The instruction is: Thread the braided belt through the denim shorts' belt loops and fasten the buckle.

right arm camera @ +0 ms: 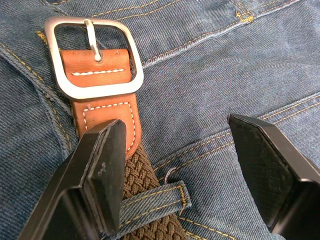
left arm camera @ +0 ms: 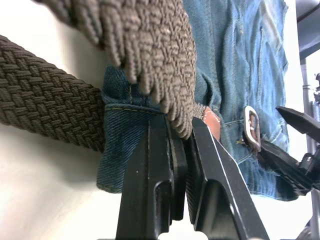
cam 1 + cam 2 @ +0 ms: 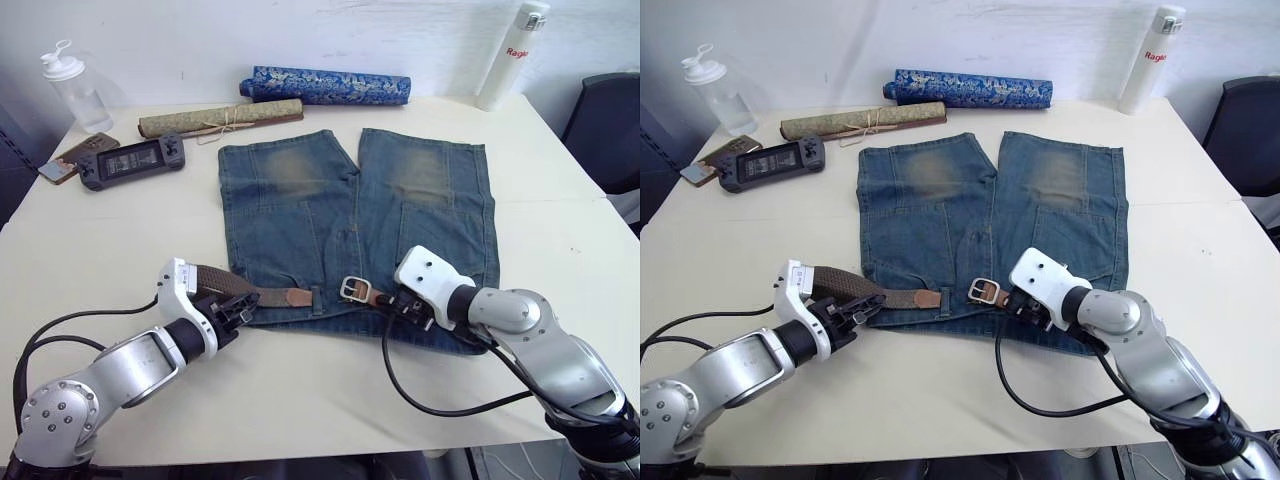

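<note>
Two hands work the denim shorts (image 3: 355, 225) waistband on the surface (image 3: 300, 390). Left hand (image 3: 232, 315) pinches the braided belt (image 3: 222, 282); right hand (image 1: 175, 175) spreads wide beside the buckle (image 1: 92, 55). Feed the tan tip (image 3: 297, 296) flat toward the buckle, avoiding twists.

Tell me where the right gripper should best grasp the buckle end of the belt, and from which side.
Probably the tan leather tab just behind the silver buckle, from above, across its width. It lies flat on the denim shorts, and the open right gripper sits off to one side of that spot.
</note>
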